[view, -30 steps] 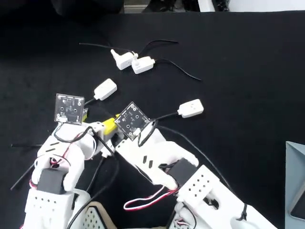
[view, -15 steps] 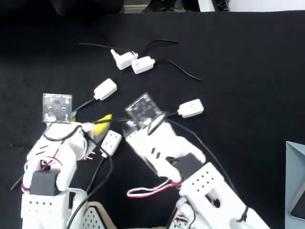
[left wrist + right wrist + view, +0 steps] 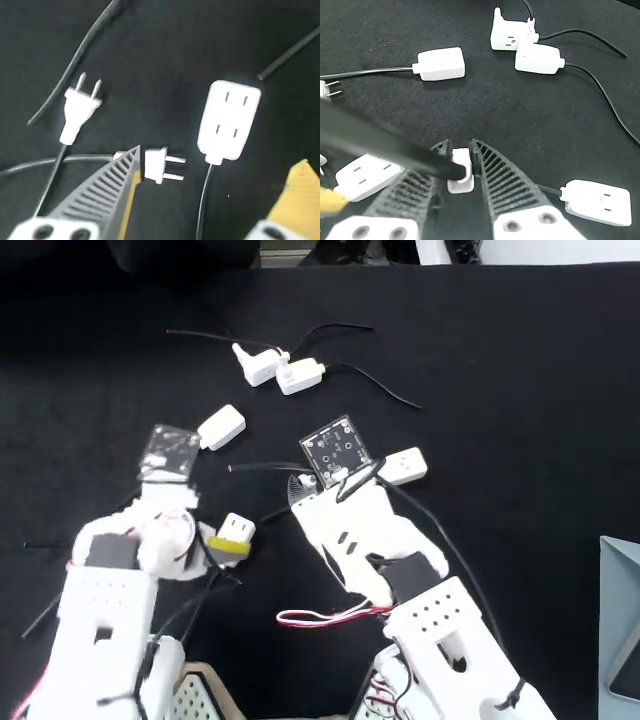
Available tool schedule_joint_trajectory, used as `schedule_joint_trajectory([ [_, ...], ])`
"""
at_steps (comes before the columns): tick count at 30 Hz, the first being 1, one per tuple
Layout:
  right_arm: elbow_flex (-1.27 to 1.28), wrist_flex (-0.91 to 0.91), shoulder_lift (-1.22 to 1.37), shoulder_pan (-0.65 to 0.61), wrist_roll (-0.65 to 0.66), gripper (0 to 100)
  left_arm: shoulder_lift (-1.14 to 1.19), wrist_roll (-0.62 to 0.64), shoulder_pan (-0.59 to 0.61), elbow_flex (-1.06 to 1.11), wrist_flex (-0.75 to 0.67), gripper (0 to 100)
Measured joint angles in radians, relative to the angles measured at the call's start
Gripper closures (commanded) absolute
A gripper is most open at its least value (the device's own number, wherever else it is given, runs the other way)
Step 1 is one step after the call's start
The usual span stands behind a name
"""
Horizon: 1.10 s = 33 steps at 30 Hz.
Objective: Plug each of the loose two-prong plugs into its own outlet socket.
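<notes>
Right gripper [image 3: 460,146] is clamped tight on a white plug [image 3: 459,184]; left gripper [image 3: 219,159] hangs wide open over an outlet socket [image 3: 229,117] and a loose plug [image 3: 159,166].

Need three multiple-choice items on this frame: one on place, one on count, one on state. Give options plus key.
1. Where does the pair of touching outlets lie in the high view?
A. on the table's far side
B. at its near edge
C. at its right edge

2. How many loose plugs show in the left wrist view?
A. one
B. two
C. four

3. What is the right gripper doing?
A. open over an outlet
B. shut on a white plug
C. shut on nothing

Key:
1 A, the pair lies far from the near edge.
2 B, one and a second lie on the table.
3 B, the jaws pinch the white plug's body.
</notes>
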State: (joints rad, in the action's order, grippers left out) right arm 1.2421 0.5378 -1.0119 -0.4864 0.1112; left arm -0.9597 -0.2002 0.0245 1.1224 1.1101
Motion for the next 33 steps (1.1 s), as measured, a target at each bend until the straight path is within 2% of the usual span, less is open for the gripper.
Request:
schedule_joint_trajectory([
  [4,0.0,0.0,0.0,0.008,0.0,98.7,0.232,0.0,-0.037,-0.043,-0.095,57],
  [7,0.0,0.0,0.0,0.008,0.0,98.7,0.385,-0.009,-0.038,-0.092,-0.149,63],
  [11,0.0,0.0,0.0,0.008,0.0,98.7,0.535,-0.092,-0.038,-0.14,-0.227,69],
  [15,0.0,0.0,0.0,0.046,0.0,98.7,0.637,-0.204,-0.049,-0.155,-0.322,70],
  [25,0.0,0.0,0.0,0.089,0.0,98.7,0.729,-0.376,-0.137,-0.186,-0.358,71],
  [33,0.0,0.018,0.0,0.189,0.028,98.7,0.727,-0.56,-0.222,-0.192,-0.356,77],
])
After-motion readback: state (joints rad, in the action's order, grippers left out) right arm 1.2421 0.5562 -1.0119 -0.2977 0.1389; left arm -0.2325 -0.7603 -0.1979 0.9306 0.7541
